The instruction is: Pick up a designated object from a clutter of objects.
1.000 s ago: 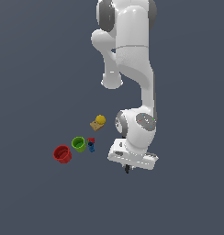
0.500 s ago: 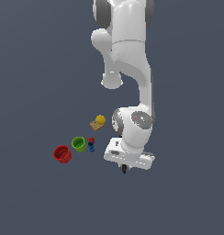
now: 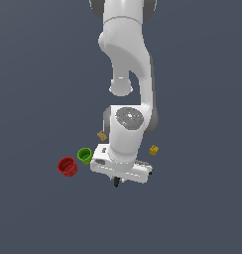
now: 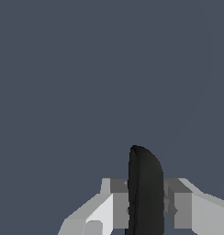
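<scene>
The white jointed robot arm (image 3: pixel 127 94) drops from above, bends at a round wrist joint and aims its flat white hand block downward, tilted. The held spring clamp shows in the exterior view only as a small dark stub under that block. In the wrist view the two grey finger pads (image 4: pixel 119 202) press on either side of a black rounded handle of the spring clamp (image 4: pixel 144 193), pinching it between them. Only that one dark slab shows; the clamp's other handle and tip are cut off or hidden.

To the exterior view's left of the fingers sit a red open cup (image 3: pixel 67 166) and a smaller green cup (image 3: pixel 85 156), near each other. A tan block (image 3: pixel 101 136) peeks from behind the arm, partly hidden. A small yellow block (image 3: pixel 153 150) lies on the fingers' other side. All rest on the plain dark grey counter (image 3: pixel 202 208).
</scene>
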`<state>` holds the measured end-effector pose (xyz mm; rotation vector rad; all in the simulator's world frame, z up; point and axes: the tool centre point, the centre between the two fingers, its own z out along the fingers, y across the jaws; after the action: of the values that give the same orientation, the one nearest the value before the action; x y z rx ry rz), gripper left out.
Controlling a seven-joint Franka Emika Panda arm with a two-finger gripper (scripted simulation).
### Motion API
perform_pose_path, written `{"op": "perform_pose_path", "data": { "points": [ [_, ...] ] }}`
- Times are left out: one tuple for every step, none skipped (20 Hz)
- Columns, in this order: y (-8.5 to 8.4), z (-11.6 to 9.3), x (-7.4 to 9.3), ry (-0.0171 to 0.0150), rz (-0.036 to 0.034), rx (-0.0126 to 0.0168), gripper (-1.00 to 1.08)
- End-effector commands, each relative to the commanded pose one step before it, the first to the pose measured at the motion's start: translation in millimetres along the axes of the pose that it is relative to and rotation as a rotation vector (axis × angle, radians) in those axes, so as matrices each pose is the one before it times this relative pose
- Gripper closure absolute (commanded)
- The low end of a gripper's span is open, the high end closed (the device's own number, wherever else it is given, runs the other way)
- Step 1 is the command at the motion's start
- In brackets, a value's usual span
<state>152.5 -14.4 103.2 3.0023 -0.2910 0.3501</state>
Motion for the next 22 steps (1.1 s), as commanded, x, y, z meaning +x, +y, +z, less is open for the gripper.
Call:
{"op": "perform_pose_path", "data": {
  "points": [
    [23.59, -18.95, 15.59, 0.00333, 0.00013, 0.00080, 1.08],
    [9.28, -6.80, 5.85, 0.00000, 0.00000, 0.00000, 1.08],
    [9.06, -6.91, 5.83, 0.00009, -0.00023, 0.00064, 1.08],
    [9.20, -6.77, 5.84, 0.00000, 0.00000, 0.00000, 1.08],
    [9.15, -6.75, 5.83, 0.00000, 0.00000, 0.00000, 1.08],
    [8.96, -6.80, 5.80, 0.00007, -0.00017, 0.00067, 1.08],
    [9.02, -6.67, 5.79, 0.00000, 0.00000, 0.00000, 1.08],
    [8.95, -6.63, 5.77, 0.00000, 0.00000, 0.00000, 1.08],
    [8.79, -6.65, 5.74, 0.00007, -0.00012, 0.00068, 1.08],
    [8.79, -6.52, 5.72, 0.00000, 0.00000, 0.00000, 1.08],
    [8.70, -6.46, 5.68, 0.00000, 0.00000, 0.00000, 1.08],
    [8.56, -6.46, 5.64, 0.00008, -0.00007, 0.00068, 1.08],
    [8.49, -6.31, 5.60, 0.00000, 0.00000, 0.00000, 1.08],
    [8.33, -6.19, 5.52, 0.00000, 0.00000, 0.00000, 1.08],
    [7.88, -5.86, 5.26, 0.00000, 0.00000, 0.00000, 1.08],
    [7.43, -5.52, 4.98, 0.00000, 0.00000, 0.00000, 1.08],
    [7.02, -5.22, 4.73, 0.00000, 0.00000, 0.00000, 1.08],
    [6.65, -4.94, 4.51, 0.00000, 0.00000, 0.00000, 1.08],
    [6.31, -4.69, 4.30, 0.00000, 0.00000, 0.00000, 1.08],
    [6.00, -4.45, 4.11, 0.00000, 0.00000, 0.00000, 1.08],
    [5.71, -4.24, 3.93, 0.00000, 0.00000, 0.00000, 1.08],
    [5.44, -4.03, 3.77, 0.00000, 0.00000, 0.00000, 1.08]
  ]
}}
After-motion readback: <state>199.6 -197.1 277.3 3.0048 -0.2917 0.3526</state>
